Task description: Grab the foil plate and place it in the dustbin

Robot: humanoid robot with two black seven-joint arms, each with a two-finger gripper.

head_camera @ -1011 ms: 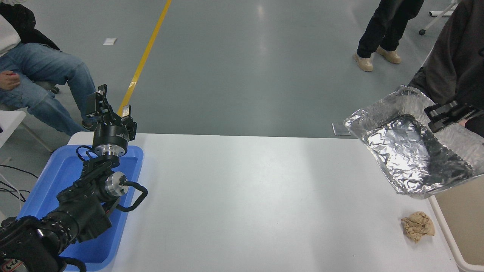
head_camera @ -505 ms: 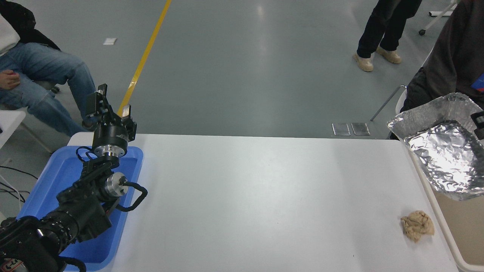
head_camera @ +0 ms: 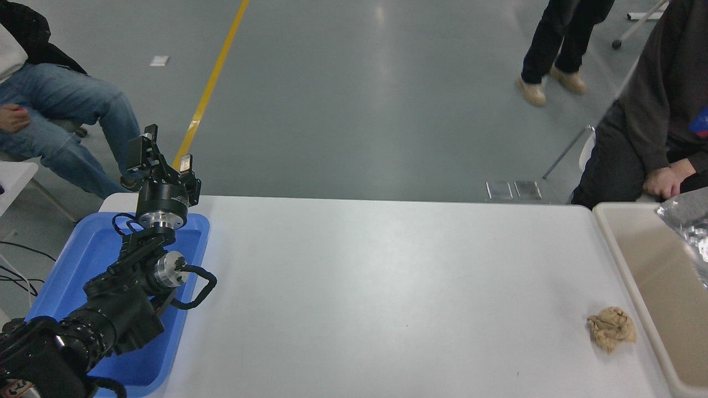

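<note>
Only a corner of the crinkled silver foil plate shows at the right edge, above the beige dustbin, whose rim and inner wall run down the table's right side. The rest of the plate is cut off by the picture's edge. My right gripper is out of view, so what holds the plate cannot be seen. My left arm is parked at the lower left over the blue tray, its gripper raised with fingers apart and empty.
A crumpled brown paper ball lies on the white table near the dustbin. A blue tray sits at the left. A person sits at the far right beside the dustbin, another sits at the far left, a third stands behind.
The foil plate has moved right and down, from above the table's right edge to over the dustbin, mostly leaving the picture. The right gripper left the view. The left arm has not moved.
</note>
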